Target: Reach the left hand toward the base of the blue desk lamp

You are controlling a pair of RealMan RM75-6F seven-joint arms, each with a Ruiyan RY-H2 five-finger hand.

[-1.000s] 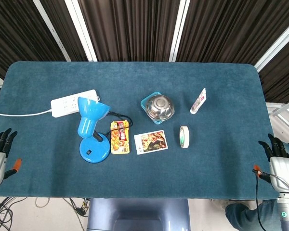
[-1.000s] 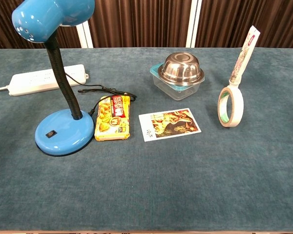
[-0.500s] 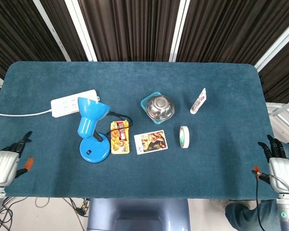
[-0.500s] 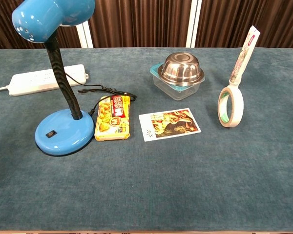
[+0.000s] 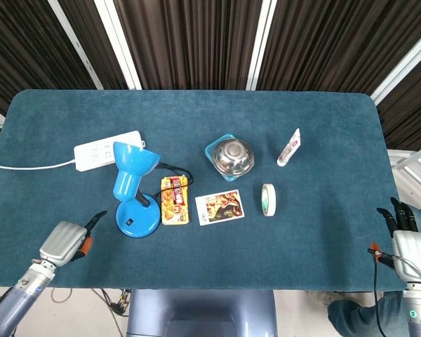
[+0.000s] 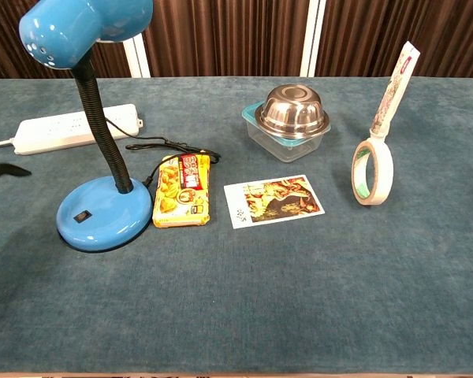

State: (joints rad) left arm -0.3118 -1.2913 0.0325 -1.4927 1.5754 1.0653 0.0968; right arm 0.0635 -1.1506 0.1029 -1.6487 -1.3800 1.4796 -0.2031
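Note:
The blue desk lamp stands left of the table's middle, its round base [image 5: 137,220] on the cloth and its shade [image 5: 130,168] bent over it. In the chest view the base [image 6: 104,220] has a black switch on top. My left hand [image 5: 69,240] hovers over the table's front left, a short way left of the base, with dark fingers stretched toward it and nothing held. Only its fingertips [image 6: 4,169] show at the chest view's left edge. My right hand [image 5: 407,239] stays at the front right corner, fingers extended and empty.
A white power strip [image 5: 107,149] lies behind the lamp, its white cord running off the table's left side. A snack packet [image 5: 174,199] touches the base's right side. Further right lie a picture card [image 5: 219,208], a steel bowl on a teal container [image 5: 231,156], a tape roll [image 5: 268,199] and a tube [image 5: 289,147].
My left hand has swung in from the table's left edge toward the lamp base, and its fingertips now enter the chest view. The right hand has barely moved.

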